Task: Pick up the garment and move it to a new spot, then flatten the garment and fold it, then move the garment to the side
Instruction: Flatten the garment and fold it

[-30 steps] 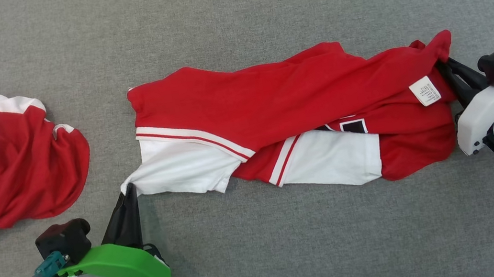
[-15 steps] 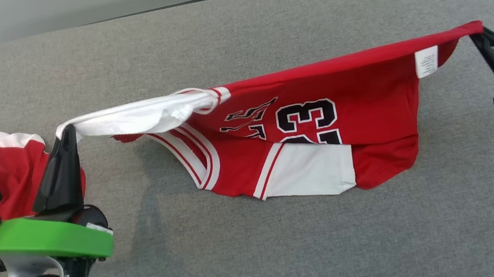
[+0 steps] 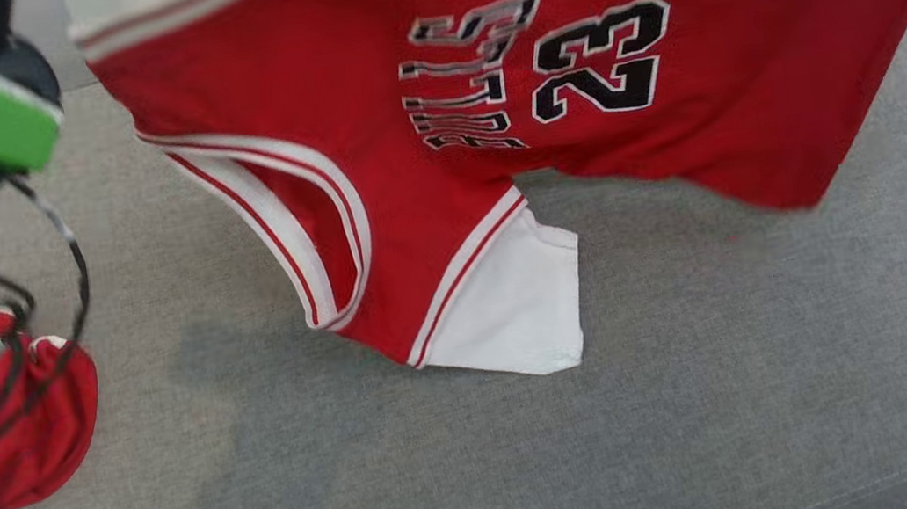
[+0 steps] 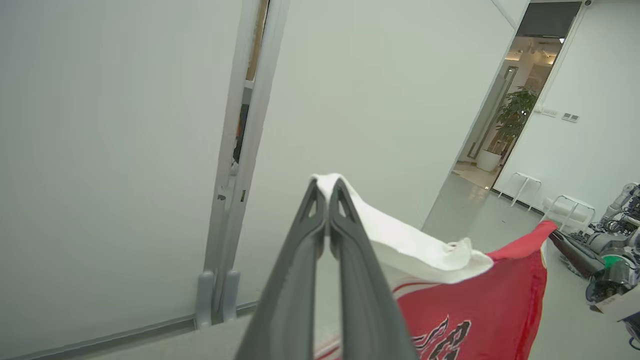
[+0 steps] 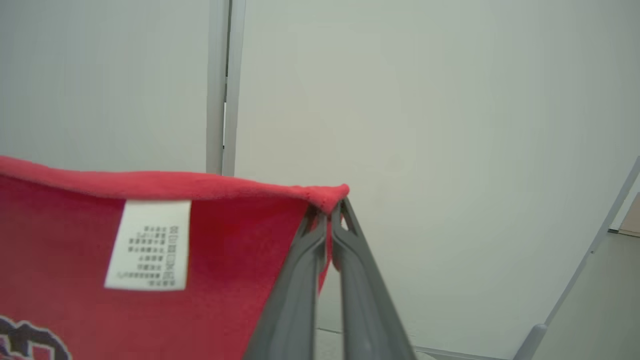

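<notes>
Head view shows a red-and-white number 23 basketball jersey [image 3: 404, 155] hanging stretched over the grey fabric tabletop [image 3: 704, 397], its white corner pinched by the left gripper [image 4: 326, 192], its red corner by the right gripper [image 5: 330, 212].

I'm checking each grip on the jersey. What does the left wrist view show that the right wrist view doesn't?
Left wrist view: the left claw pinches the white sleeve edge of the red basketball jersey, with black lettering below and an open doorway with a green potted plant beyond.
Right wrist view: the right claw pinches a red hem corner, next to a white care label.
Both: a shut claw clamped on the same jersey, hanging in front of a pale wall.
</notes>
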{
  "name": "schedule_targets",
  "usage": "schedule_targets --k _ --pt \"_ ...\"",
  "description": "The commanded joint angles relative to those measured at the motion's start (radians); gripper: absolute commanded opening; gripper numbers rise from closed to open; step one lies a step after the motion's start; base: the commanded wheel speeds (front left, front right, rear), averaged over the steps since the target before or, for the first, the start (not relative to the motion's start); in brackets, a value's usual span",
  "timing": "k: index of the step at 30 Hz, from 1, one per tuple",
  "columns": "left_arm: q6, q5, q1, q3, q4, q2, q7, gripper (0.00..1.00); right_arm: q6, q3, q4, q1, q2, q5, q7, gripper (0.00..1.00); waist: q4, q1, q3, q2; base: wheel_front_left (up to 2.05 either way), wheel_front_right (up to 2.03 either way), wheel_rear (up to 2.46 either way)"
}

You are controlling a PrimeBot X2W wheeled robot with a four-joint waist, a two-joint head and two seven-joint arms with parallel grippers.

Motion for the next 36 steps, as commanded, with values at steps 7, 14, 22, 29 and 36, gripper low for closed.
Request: schedule_targets --k 7,14,22,29,36 --pt "-0.092 0.221 -0.548 -0.074 0.392 -0.087 -0.052 0.0 -0.002 0.0 0.203 -0.399 0.082 -0.141 -0.015 0.0 0.008 0.0 0.264 0.0 0.0 0.0 0.0" --pt "-0.205 0.374 -0.896 -0.085 0.704 -0.184 -0.356 0.0 -0.002 -0.051 0.37 -0.685 0.15 -0.361 -0.086 0.0 0.009 0.0 0.374 0.0 0.0 0.0 0.0" --pt "-0.277 0.375 -0.9 -0.086 0.834 -0.244 -0.502 0.0 -0.002 -0.173 0.247 -0.692 0.183 -0.571 -0.087 0.0 0.085 0.0 0.473 0.0 0.0 0.0 0.0" --pt "-0.291 0.345 -0.659 -0.024 0.713 -0.239 -0.51 0.0 -0.002 -0.184 0.202 -0.506 0.204 -0.611 -0.087 0.0 0.12 0.0 0.448 0.0 0.0 0.0 0.0" --pt "-0.292 0.24 -0.204 -0.014 0.457 -0.153 -0.51 0.0 -0.002 -0.21 0.111 -0.234 0.22 -0.552 -0.087 0.0 0.106 0.0 0.311 0.0 0.0 0.0 0.0"
